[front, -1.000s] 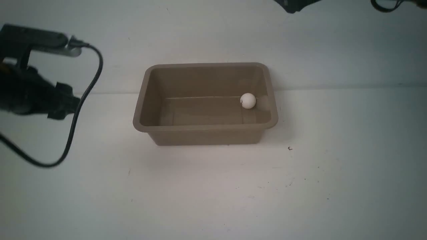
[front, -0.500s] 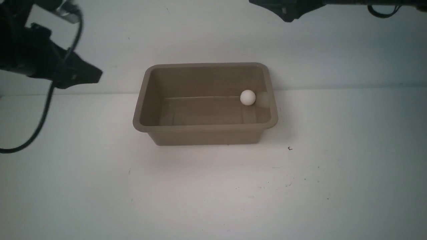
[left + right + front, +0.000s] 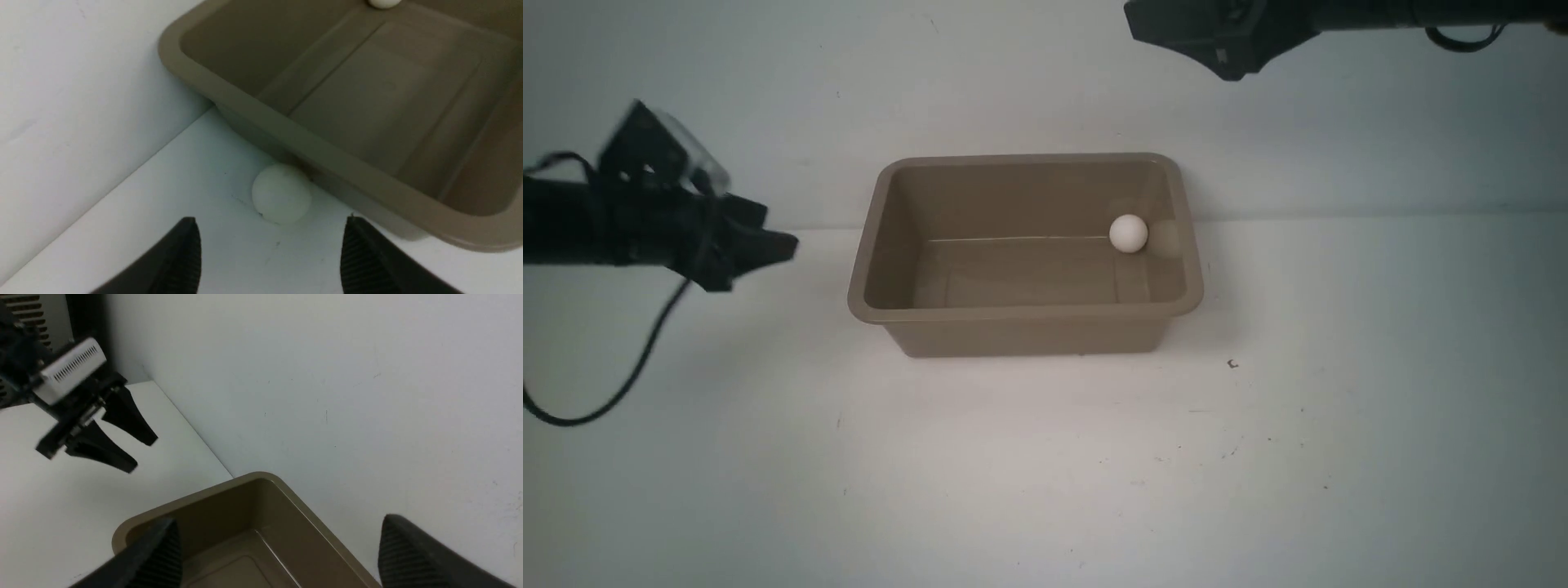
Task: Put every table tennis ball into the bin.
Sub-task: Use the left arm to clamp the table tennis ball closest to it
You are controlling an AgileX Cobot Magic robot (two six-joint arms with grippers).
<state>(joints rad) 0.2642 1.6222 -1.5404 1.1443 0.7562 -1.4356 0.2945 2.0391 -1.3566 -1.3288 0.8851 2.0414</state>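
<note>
One table tennis ball (image 3: 1129,233) is contained in the bin (image 3: 866,282); the other ball (image 3: 281,192) is wedged against it near the far edge of the bench (image 3: 1045,490). The left gripper (image 3: 143,455) and right gripper (image 3: 280,520) are spread, empty.

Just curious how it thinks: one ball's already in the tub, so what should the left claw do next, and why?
Probably ease the left claw forward until it straddles the table tennis ball lying outside, against the bin; the open claw is short of it.

A: Does the table tennis ball (image 3: 383,3) inside the bin (image 3: 286,132) show whole from the left wrist?
B: No, the frame's edge cuts it. From the right wrist, the left gripper (image 3: 142,455) is blurred.
</note>
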